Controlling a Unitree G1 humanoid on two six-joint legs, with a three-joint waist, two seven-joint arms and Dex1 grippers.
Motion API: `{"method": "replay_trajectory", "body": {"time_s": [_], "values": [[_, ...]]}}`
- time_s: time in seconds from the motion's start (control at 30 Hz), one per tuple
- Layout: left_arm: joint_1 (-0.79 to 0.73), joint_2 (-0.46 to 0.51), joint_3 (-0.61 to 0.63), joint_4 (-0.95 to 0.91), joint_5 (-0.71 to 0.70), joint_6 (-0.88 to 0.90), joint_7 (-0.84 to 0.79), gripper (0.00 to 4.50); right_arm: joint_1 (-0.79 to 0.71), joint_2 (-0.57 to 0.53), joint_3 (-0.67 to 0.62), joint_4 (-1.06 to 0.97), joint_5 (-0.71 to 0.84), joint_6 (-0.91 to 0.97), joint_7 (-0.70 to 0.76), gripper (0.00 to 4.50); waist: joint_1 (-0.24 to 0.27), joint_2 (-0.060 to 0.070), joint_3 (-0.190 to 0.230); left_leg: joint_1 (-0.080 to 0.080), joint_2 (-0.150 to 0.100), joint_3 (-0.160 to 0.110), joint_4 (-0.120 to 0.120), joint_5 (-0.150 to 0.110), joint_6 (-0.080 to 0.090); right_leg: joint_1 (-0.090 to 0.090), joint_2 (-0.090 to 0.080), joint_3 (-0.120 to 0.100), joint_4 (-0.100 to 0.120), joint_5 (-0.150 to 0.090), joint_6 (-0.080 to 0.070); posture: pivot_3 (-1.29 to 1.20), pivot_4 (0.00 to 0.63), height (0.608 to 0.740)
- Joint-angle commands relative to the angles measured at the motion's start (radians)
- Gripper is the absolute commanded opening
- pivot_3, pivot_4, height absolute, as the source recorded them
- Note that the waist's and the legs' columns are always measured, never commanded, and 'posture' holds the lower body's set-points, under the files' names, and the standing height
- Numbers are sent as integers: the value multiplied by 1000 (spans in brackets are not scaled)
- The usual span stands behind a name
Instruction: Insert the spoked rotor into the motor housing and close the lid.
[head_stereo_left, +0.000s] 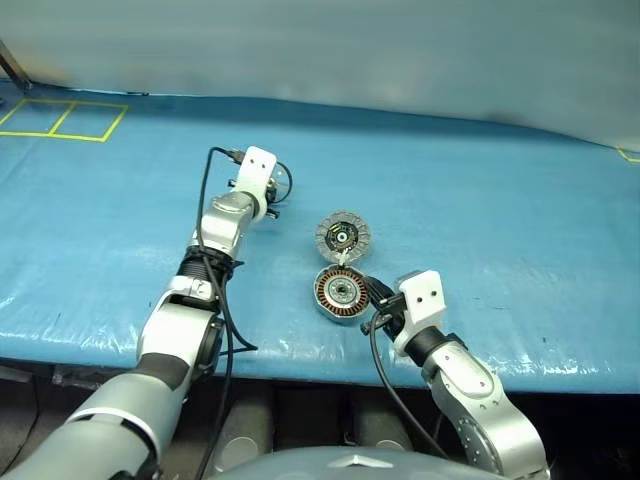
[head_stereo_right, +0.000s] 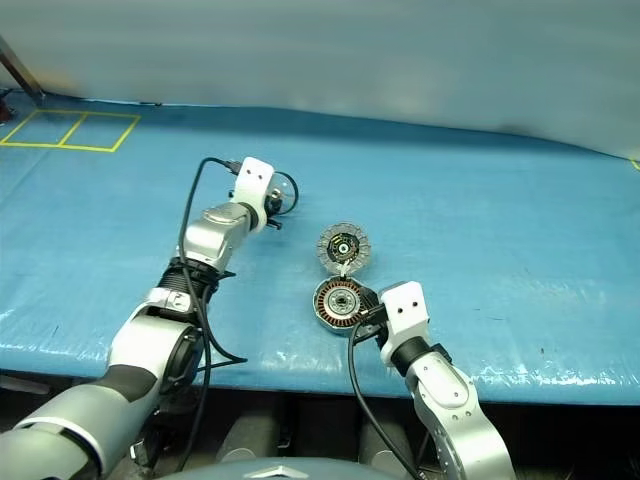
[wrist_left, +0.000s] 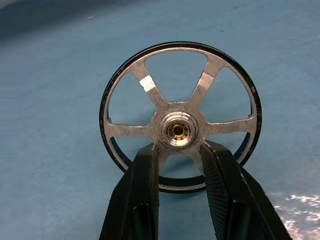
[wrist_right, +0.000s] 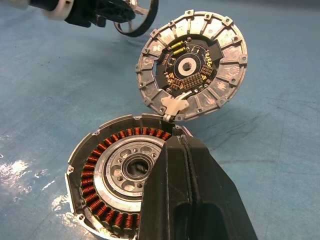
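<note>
Left pincer (wrist_left: 177, 165) clamps the spoked rotor (wrist_left: 180, 117) at its hub, held upright above the blue table (head_stereo_left: 500, 220), left of the motor housing (head_stereo_left: 340, 292). Lid (head_stereo_left: 343, 237) lies flipped open, hinged at the housing's far edge. Right pincer (wrist_right: 186, 150) fully closed, empty, over the housing's right rim.

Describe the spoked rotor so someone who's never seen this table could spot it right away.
On the blue table, look at the left gripper: it holds the spoked rotor up. Unlike the motor housing and the lid, it is a thin open wheel you see through.
</note>
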Motion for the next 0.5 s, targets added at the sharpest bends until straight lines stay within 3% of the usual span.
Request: {"method": "replay_trajectory", "body": {"time_s": [0.03,0.27,0.5], "values": [[48,67,10,-198,-38,-67,-103,964,8,-9,-26,-17,10,-78,25,0,2,0,0,0,0,0,0,0,0,0,0,0,0,0,0,0,150,740],[231,205,-7,-481,-178,-159,-444,964,75,-21,-76,35,41,-173,71,0,4,0,0,0,-1,0,-1,0,0,0,-1,1,-1,-3,-6,0,150,740],[385,264,-39,-678,-345,-167,-731,964,134,-51,-103,84,22,-264,107,0,4,1,0,2,2,1,0,0,-1,-2,-1,1,-1,-4,-9,0,150,740]]}}
